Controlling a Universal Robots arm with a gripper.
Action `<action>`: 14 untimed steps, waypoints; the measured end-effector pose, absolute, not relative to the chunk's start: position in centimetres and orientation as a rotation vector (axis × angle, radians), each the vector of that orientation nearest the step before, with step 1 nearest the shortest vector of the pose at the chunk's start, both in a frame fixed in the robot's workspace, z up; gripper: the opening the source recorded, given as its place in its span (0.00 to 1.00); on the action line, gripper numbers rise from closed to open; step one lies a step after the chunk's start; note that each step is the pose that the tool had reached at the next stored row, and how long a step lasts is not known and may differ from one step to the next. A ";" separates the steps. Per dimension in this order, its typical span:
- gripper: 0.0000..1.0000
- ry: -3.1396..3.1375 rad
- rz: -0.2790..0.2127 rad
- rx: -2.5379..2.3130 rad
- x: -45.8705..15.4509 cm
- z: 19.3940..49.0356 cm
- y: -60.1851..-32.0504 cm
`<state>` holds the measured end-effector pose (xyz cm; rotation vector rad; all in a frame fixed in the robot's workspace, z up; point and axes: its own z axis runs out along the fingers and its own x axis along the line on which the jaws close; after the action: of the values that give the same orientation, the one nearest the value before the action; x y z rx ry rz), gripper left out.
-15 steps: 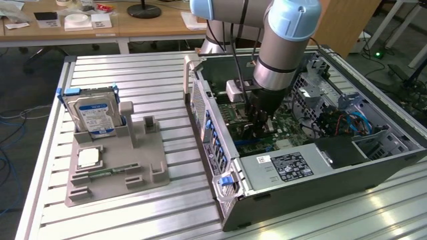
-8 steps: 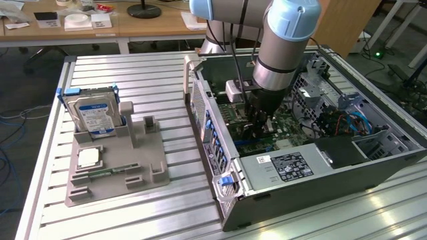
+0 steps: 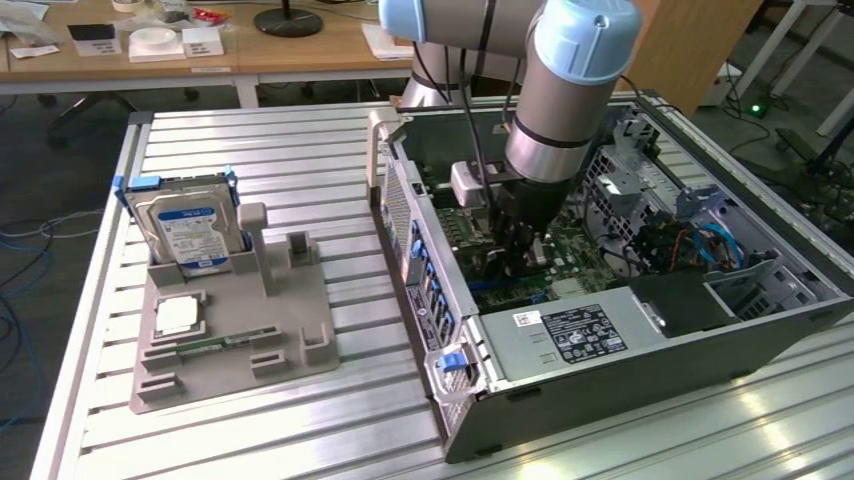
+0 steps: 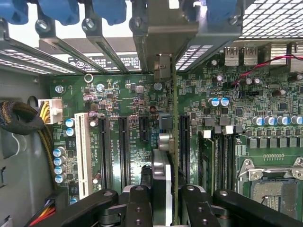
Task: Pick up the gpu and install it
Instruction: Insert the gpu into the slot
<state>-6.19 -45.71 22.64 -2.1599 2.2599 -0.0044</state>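
the gpu (image 4: 174,142) is down inside the open computer case (image 3: 747,330), standing on its thin edge over the green board (image 4: 118,94). from the wrist view you see it edge on, a thin line running up from the pincer (image 4: 163,198) to the metal bracket (image 4: 163,33) at the back wall of the case. it sits right beside the long black slots (image 4: 124,151); i cannot tell if it is pushed all the way in.

the pincer is closed partway, its two fingers (image 4: 137,205) squeezing the card from both flat sides near its top edge. that looks like the right place to hold it.

the card looks thin, light and stiff, but easy to break. i think it could bend or crack if pushed crooked, and the smooth faces may slip. the little parts on the board are close by, so a bump could hurt them.

further out, on the bench (image 3: 267,140), a grey holder (image 3: 287,340) carries a hard drive (image 3: 187,230) standing up and a small square chip (image 3: 176,316).
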 end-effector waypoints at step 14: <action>0.28 2.260 -0.004 -2.160 -6.2 22.2 -45.7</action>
<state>-6.19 -45.71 22.16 -2.1600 2.2602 -0.0044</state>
